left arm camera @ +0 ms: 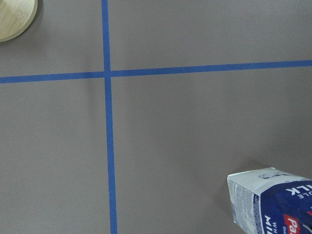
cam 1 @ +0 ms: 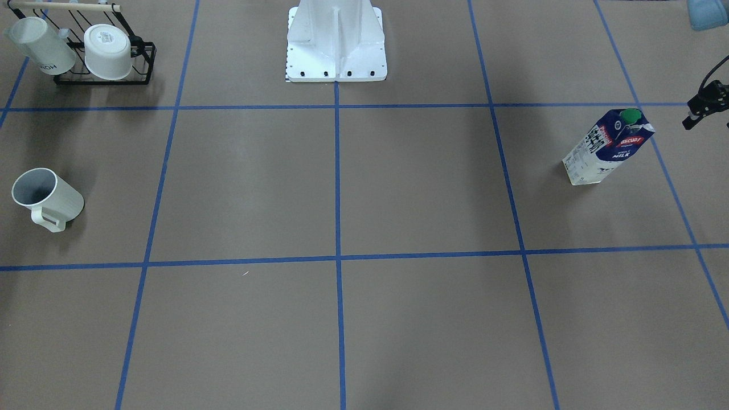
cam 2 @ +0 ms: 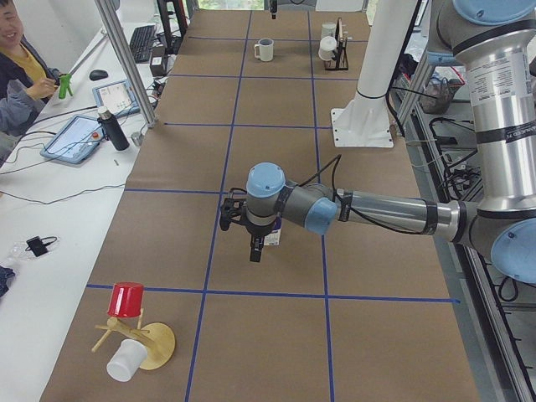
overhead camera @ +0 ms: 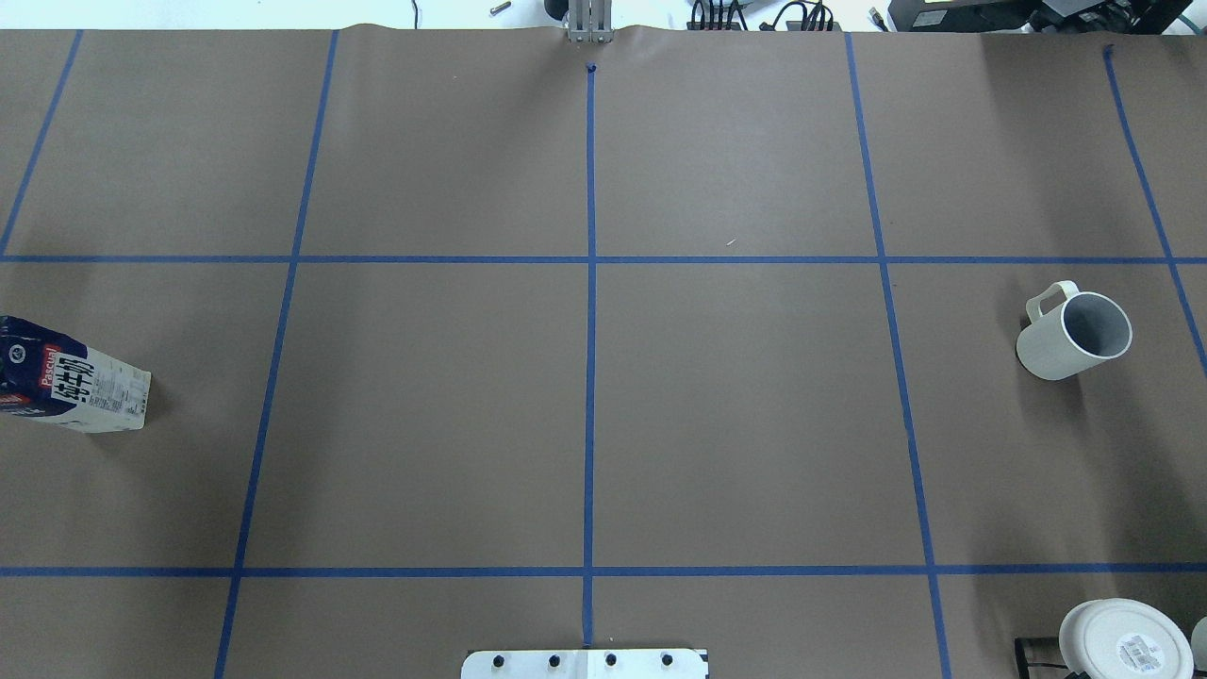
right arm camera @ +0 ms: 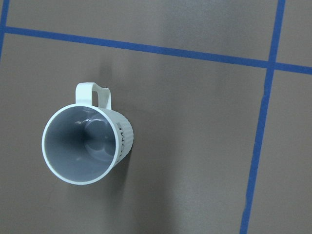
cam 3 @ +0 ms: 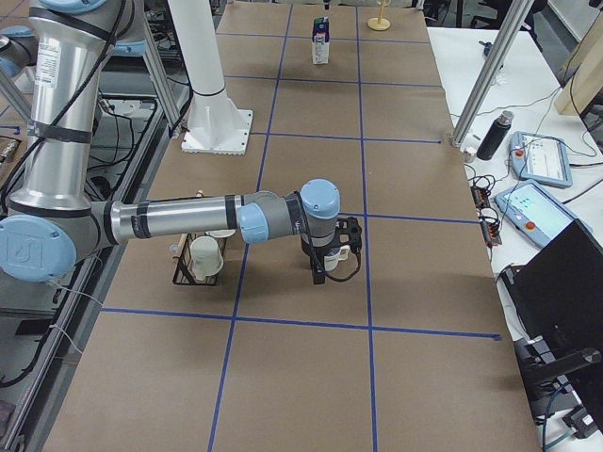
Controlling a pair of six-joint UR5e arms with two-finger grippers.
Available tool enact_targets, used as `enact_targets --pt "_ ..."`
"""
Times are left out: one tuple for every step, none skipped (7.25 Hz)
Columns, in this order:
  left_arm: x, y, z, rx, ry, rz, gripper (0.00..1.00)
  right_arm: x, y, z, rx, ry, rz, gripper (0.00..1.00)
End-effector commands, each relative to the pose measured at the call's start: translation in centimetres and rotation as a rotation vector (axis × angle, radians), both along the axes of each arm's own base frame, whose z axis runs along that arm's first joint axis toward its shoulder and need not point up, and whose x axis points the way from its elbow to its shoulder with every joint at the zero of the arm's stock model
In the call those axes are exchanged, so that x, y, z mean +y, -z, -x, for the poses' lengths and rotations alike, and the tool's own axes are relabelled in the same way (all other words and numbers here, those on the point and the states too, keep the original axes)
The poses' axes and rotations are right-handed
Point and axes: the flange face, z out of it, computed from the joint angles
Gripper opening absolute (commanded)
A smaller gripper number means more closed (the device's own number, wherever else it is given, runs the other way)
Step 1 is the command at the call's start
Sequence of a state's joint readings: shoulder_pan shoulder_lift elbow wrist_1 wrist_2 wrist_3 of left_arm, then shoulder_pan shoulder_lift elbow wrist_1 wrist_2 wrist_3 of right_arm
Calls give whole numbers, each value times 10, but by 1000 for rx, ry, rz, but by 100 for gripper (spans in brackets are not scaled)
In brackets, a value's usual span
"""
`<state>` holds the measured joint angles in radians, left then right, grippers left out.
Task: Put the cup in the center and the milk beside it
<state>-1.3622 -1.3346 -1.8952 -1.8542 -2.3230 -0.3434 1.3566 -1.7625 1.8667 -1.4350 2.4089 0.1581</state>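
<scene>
1. The milk (cam 1: 606,148) stands upright just beside the left gripper (cam 2: 254,251). Its jaws are parted.
2. The cup (right arm camera: 85,146) sits upright below the right gripper (cam 3: 318,273), whose jaws are equally parted. I would take it first, descending straight and pinching the wall opposite the handle.
3. The table (overhead camera: 735,424), brown paper gridded in blue tape, has its middle crossing well apart from both grippers.
4. A dish rack (cam 1: 142,82) stands near the right gripper.
</scene>
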Motion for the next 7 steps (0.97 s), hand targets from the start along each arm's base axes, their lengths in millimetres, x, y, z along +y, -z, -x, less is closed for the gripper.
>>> enact_targets --pt "0 -1 0 -3 2 2 98 -3 6 26 -11 46 -4 100" --pt "1 1 0 4 2 2 98 -11 15 46 5 57 -4 100" --pt "3 0 0 4 1 5 98 -23 26 68 49 21 18 100" --pt "3 1 0 4 1 2 98 -35 30 85 59 11 38 99" --pt "3 1 0 4 1 3 98 -46 20 93 62 14 44 99" --pt "3 1 0 4 1 2 98 -57 3 101 56 2 44 98" --pt "3 1 0 4 1 2 98 -73 -10 120 55 -31 74 93"
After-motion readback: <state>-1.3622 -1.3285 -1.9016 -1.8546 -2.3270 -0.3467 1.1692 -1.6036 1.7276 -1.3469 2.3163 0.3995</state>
